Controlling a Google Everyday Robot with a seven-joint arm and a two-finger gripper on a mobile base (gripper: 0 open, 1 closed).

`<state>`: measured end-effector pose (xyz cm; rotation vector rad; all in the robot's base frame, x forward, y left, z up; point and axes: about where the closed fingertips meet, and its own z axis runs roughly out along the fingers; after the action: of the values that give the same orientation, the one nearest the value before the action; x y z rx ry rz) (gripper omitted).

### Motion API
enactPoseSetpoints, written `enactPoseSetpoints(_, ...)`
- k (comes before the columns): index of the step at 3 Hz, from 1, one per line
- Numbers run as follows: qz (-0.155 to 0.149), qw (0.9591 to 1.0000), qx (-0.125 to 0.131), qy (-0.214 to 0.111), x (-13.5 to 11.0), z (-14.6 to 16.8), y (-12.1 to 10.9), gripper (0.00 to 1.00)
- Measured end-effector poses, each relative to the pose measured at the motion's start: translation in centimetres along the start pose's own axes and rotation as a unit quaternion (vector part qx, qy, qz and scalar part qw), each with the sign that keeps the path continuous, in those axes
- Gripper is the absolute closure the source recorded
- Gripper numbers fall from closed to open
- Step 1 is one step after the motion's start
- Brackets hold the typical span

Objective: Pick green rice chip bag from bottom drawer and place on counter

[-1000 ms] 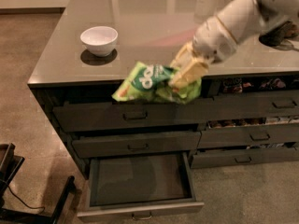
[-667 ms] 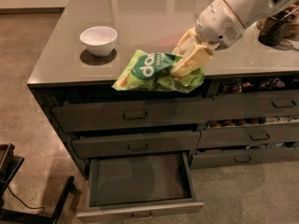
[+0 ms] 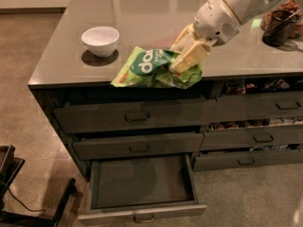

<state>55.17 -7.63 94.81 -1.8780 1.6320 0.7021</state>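
Note:
My gripper (image 3: 185,51) is shut on the green rice chip bag (image 3: 147,67) and holds it at the counter's front edge. The crinkled bag with white lettering hangs leftward from the cream fingers (image 3: 191,56), partly over the edge. The white arm reaches in from the upper right. The counter (image 3: 142,13) is a glossy grey-beige slab. The bottom drawer (image 3: 142,183) stands pulled open below, with a dark bare interior.
A white bowl (image 3: 100,40) sits on the counter left of the bag. A dark cup (image 3: 279,27) and snacks stand at the right edge. Narrower drawers at the right (image 3: 255,126) show snack packets. A black stand (image 3: 19,193) is on the floor at lower left.
The gripper has carried the bag upward and slightly back from the counter edge; the arm has drawn back to the upper right.

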Motion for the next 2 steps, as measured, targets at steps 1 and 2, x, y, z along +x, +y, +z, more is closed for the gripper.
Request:
enactPoseSetpoints(1, 0.020, 0.9989, 0.029, 0.030, 0.8, -0.1, -4.1, 1.00)
enactPoseSetpoints(2, 0.043, 0.9940, 0.073, 0.069, 2.1, -0.4, -8.7, 1.00)
